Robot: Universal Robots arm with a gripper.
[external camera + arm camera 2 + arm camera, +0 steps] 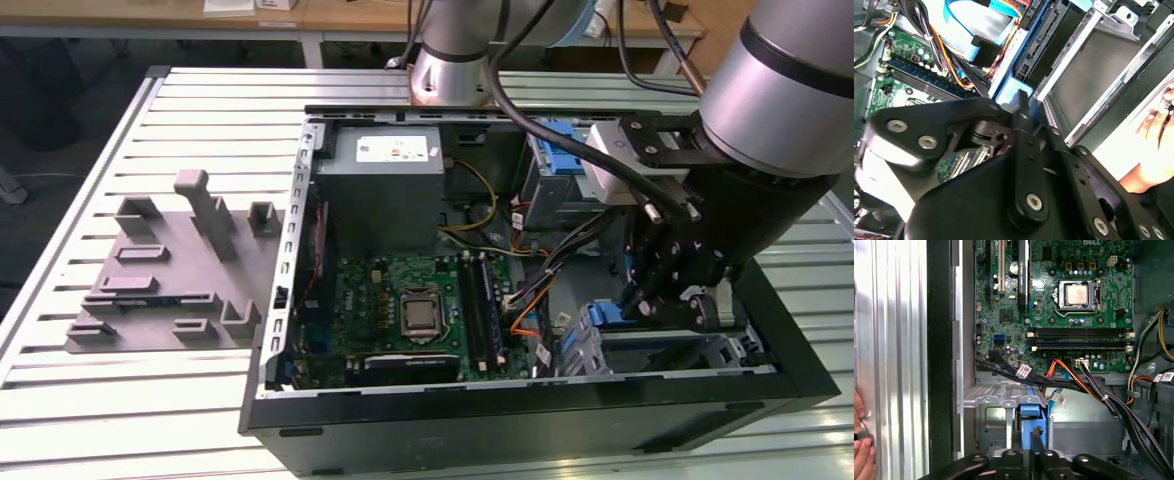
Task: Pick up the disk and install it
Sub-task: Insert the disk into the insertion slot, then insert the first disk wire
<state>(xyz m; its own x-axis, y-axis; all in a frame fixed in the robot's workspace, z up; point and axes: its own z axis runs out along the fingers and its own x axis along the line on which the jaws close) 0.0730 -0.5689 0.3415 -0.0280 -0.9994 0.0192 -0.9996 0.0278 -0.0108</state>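
Down in the open computer case (534,405), my gripper (1037,442) sat low in the metal drive cage (996,402), its fingers narrowed on the blue carrier rail of the disk (1031,425), which stood on edge in the bay. The green motherboard (407,305) lay beside. A person's hand (1156,150) rested just outside the case wall.

Claw (667,305) low, pointing downward, fingers close together, arm bent.
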